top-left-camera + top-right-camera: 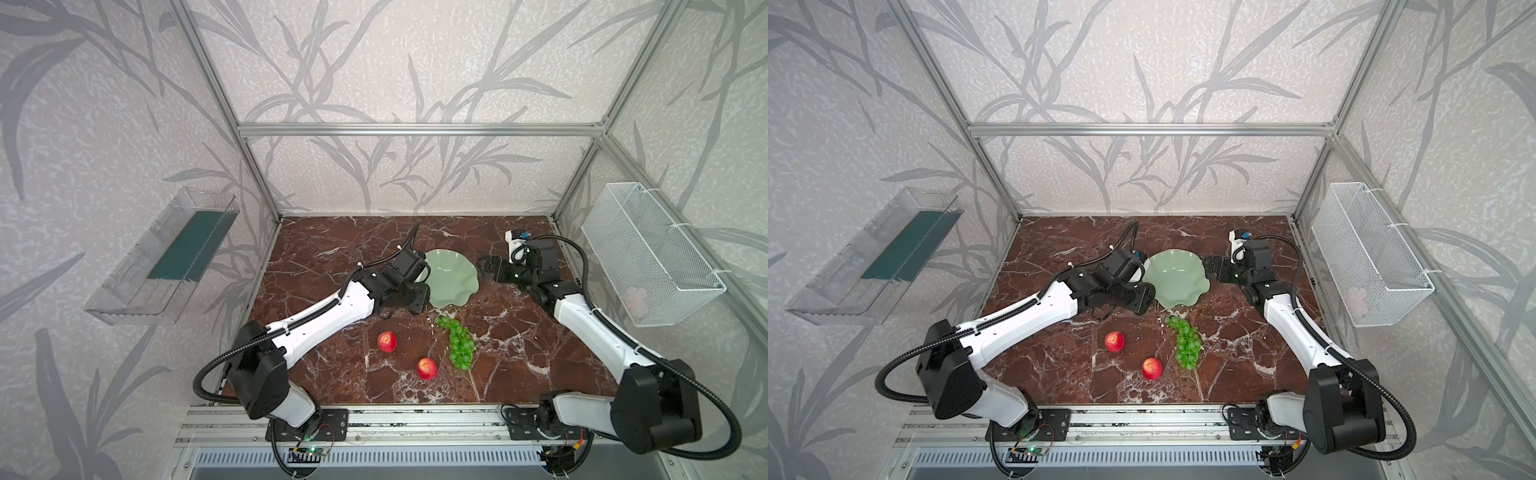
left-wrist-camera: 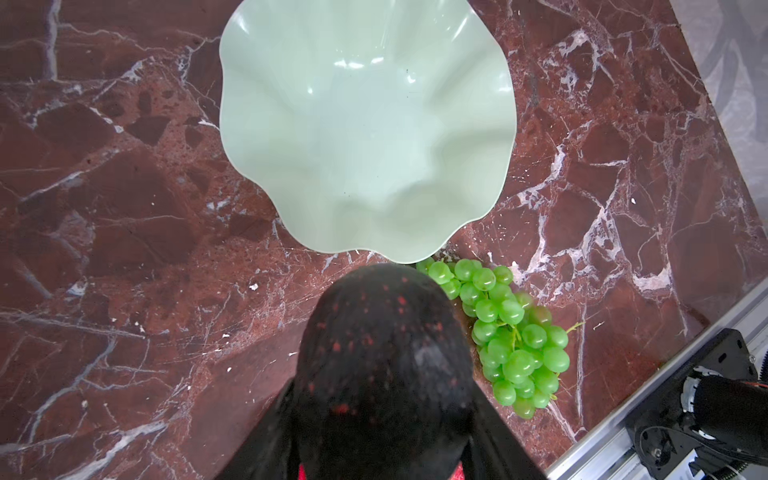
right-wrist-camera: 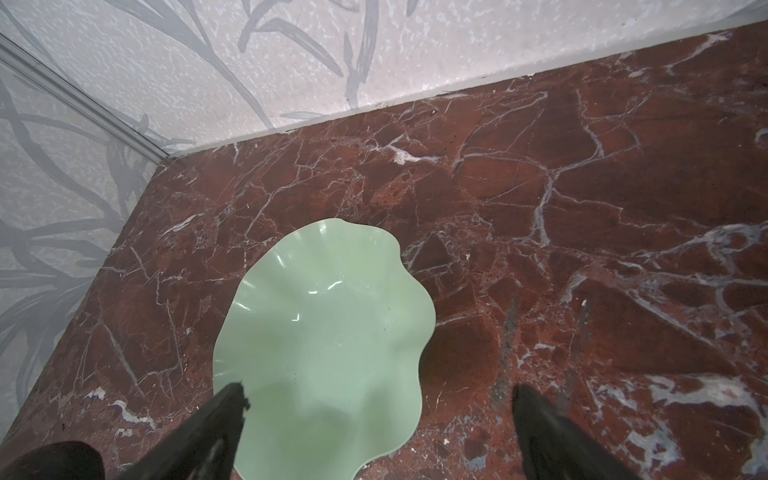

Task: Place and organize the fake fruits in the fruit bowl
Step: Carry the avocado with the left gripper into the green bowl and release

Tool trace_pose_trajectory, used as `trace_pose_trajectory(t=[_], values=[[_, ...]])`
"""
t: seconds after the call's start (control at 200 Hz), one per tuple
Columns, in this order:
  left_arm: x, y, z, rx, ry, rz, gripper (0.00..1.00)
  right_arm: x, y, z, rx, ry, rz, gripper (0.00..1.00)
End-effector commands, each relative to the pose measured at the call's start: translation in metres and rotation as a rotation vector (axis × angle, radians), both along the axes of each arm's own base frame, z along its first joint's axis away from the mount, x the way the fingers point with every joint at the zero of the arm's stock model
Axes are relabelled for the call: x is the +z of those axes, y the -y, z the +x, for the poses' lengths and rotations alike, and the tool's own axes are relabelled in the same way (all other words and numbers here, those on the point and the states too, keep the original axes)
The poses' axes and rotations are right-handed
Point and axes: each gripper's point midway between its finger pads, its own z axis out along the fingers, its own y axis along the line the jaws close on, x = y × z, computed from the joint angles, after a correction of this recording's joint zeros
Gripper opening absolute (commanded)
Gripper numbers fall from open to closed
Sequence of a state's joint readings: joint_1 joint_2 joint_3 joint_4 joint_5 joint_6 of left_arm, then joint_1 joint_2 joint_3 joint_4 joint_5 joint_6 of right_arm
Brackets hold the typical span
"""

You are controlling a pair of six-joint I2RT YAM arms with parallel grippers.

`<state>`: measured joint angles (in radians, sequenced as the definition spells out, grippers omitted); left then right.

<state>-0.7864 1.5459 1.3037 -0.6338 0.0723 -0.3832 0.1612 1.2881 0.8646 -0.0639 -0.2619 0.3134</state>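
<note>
Pinching the dark avocado [image 2: 382,357] just beside the fruit bowl's [image 1: 451,276] left edge, the left pincer [image 1: 411,297] is clamped on it, while the right pincer [image 3: 380,415] hangs spread wide at the bowl's right edge and the grapes [image 1: 459,347] and two red-yellow fruits [image 1: 387,341] [image 1: 427,368] lie on the bench [image 1: 332,257] nearer the front.

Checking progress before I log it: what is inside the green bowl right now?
Nothing: the fruit bowl shows only bare glossy glaze in both wrist views. In both top views the left arm covers its left edge, hiding that strip there.
</note>
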Motion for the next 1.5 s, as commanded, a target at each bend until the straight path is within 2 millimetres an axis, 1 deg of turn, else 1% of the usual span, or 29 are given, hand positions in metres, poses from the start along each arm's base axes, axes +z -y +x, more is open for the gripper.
trace_pose_trajectory(t=[0.0, 0.07, 0.135, 0.34, 0.455, 0.46, 0.475, 0.48, 0.495, 0.605, 0.82, 0.975, 1.095, 1.335, 1.44, 1.5], values=[[0.014, 0.010, 0.018, -0.030, 0.049, 0.026, 0.45, 0.004, -0.001, -0.003, 0.002, 0.018, 0.002, 0.99], [0.017, 0.021, 0.028, -0.040, 0.050, 0.020, 0.45, 0.006, 0.000, -0.004, 0.000, 0.023, 0.002, 0.99], [0.016, 0.030, 0.036, -0.050, 0.034, 0.000, 0.46, 0.007, 0.000, -0.005, 0.000, 0.025, 0.001, 0.99], [0.002, 0.048, 0.064, -0.051, 0.000, 0.007, 0.45, 0.005, 0.002, -0.007, -0.001, 0.022, -0.003, 0.99], [-0.010, 0.056, 0.083, -0.045, -0.013, 0.029, 0.45, 0.006, 0.001, -0.007, 0.002, 0.024, 0.004, 0.99], [-0.015, 0.056, 0.083, -0.044, -0.021, 0.037, 0.45, 0.006, 0.001, -0.007, 0.001, 0.024, 0.004, 0.99], [-0.013, 0.057, 0.085, -0.045, -0.016, 0.034, 0.45, 0.006, 0.000, -0.007, 0.003, 0.024, 0.005, 0.99], [-0.017, 0.057, 0.086, -0.045, -0.022, 0.039, 0.45, 0.006, 0.000, -0.007, 0.003, 0.025, 0.005, 0.99], [-0.017, 0.059, 0.088, -0.046, -0.020, 0.039, 0.45, 0.007, 0.000, -0.007, 0.004, 0.026, 0.006, 0.99], [-0.033, 0.064, 0.104, -0.037, -0.027, 0.073, 0.45, 0.007, 0.000, -0.008, 0.007, 0.025, 0.006, 0.99], [-0.063, 0.067, 0.125, -0.012, -0.075, 0.123, 0.45, 0.007, 0.000, -0.010, 0.007, 0.023, 0.009, 0.99], [-0.084, 0.068, 0.135, 0.018, -0.087, 0.146, 0.45, 0.005, -0.002, -0.010, 0.010, 0.017, 0.025, 0.99], [-0.095, 0.069, 0.141, 0.044, -0.104, 0.157, 0.45, 0.005, -0.001, -0.010, 0.009, 0.017, 0.026, 0.99], [-0.119, 0.068, 0.142, 0.073, -0.161, 0.173, 0.45, 0.005, -0.002, -0.010, 0.010, 0.016, 0.029, 0.99], [-0.123, 0.068, 0.140, 0.075, -0.176, 0.174, 0.49, 0.006, -0.002, -0.011, 0.011, 0.018, 0.025, 0.99], [-0.124, 0.068, 0.139, 0.079, -0.181, 0.175, 0.52, 0.007, 0.000, -0.011, 0.006, 0.019, 0.022, 0.99]])
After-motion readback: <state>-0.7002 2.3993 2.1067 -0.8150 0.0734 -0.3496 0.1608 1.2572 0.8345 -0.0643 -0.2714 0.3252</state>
